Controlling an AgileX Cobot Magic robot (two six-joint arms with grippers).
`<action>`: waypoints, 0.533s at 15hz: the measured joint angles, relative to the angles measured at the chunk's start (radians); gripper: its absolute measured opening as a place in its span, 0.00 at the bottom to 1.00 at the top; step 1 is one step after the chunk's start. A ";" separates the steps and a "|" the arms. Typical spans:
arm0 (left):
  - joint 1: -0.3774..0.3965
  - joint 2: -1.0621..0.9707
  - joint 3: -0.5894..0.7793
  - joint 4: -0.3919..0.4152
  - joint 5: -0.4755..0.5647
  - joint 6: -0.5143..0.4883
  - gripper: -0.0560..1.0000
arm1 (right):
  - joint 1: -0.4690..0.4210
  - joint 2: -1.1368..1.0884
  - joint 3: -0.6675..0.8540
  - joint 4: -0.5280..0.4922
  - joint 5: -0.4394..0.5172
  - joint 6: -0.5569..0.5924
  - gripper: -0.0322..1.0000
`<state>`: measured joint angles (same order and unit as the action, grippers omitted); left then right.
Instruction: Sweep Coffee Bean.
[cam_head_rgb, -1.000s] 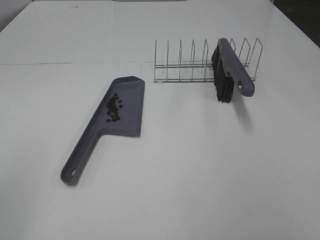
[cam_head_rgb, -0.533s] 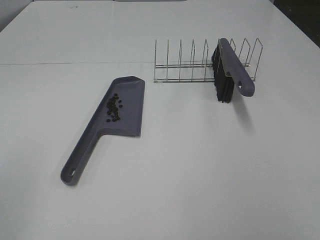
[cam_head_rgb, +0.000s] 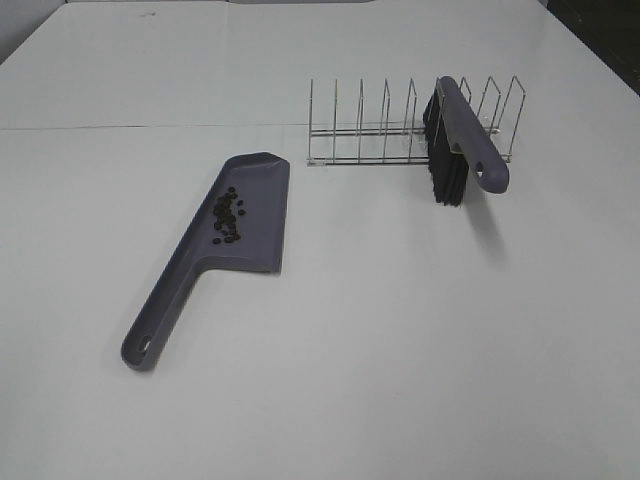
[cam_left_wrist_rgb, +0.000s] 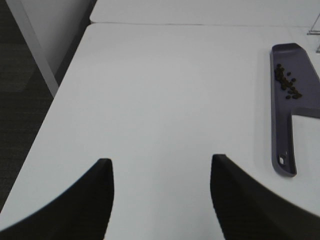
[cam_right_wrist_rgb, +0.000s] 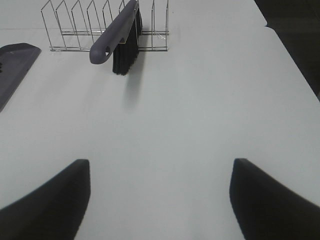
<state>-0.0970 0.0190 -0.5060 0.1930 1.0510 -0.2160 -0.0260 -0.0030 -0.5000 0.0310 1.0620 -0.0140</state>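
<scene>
- the coffee beans lie in a loose cluster inside the pan of the dustpan, toward its left wall; you can see them again in the left wrist view.
- the dustpan rests flat on the white table, left of centre, with its handle pointing toward the near left.
- the brush sits in the wire rack at the far right, bristles hanging down and the handle end with its hole sticking out toward the near side.
- the rack and the dustpan are near each other but not touching.
- your left gripper hangs over bare table well left of the dustpan, its two fingers spread wide with nothing between them.
- your right gripper hangs over bare table on the near side of the brush, fingers also spread wide and holding nothing.
</scene>
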 joint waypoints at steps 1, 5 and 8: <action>0.000 -0.019 0.000 -0.001 0.000 0.000 0.57 | 0.000 0.000 0.000 0.001 0.000 0.000 0.69; 0.000 -0.022 0.000 -0.001 0.000 0.000 0.57 | 0.000 0.000 0.000 0.004 0.000 0.000 0.69; 0.009 -0.022 0.000 -0.002 0.000 0.000 0.57 | 0.000 0.000 0.000 0.006 0.000 0.000 0.69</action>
<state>-0.0880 -0.0030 -0.5060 0.1910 1.0510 -0.2160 -0.0260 -0.0030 -0.5000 0.0370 1.0620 -0.0140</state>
